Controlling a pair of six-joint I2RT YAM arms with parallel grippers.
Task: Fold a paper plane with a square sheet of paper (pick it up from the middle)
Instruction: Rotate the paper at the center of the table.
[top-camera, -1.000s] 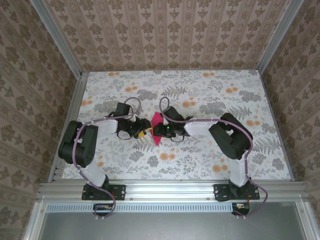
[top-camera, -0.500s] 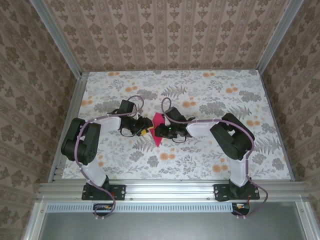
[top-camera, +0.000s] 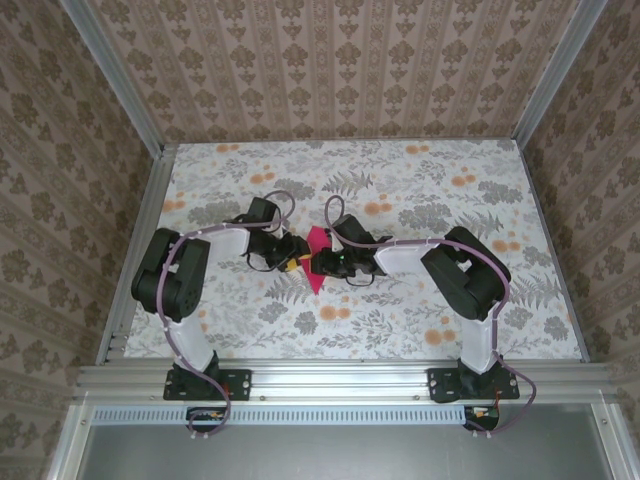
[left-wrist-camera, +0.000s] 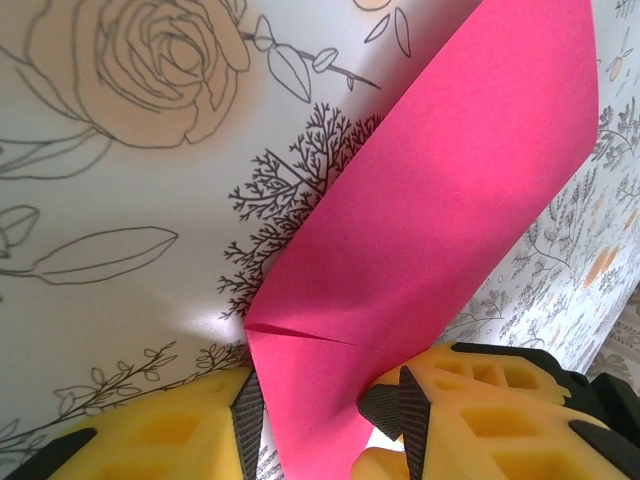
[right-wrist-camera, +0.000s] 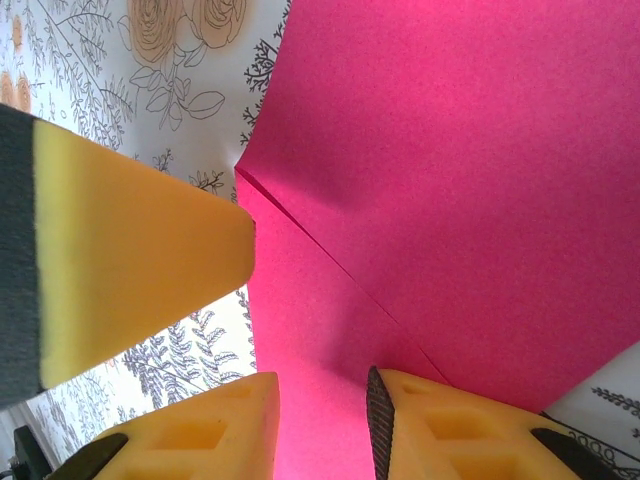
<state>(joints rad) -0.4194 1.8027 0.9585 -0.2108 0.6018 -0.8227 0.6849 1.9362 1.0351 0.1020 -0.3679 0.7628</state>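
Where top cam has the left end effector (top-camera: 291, 264) and right end effector (top-camera: 322, 263) nose to nose across the pink paper (top-camera: 317, 241), wrist cams resolve the jaws: both part-open, narrow gap, sheet running through each, pinch not confirmed. Left wrist: crease (left-wrist-camera: 300, 335) just ahead of the fingertips (left-wrist-camera: 470, 400). Right wrist: yellow wedge pad (right-wrist-camera: 130, 270) just ahead of its jaws, masking part of the floral table (right-wrist-camera: 190, 60).
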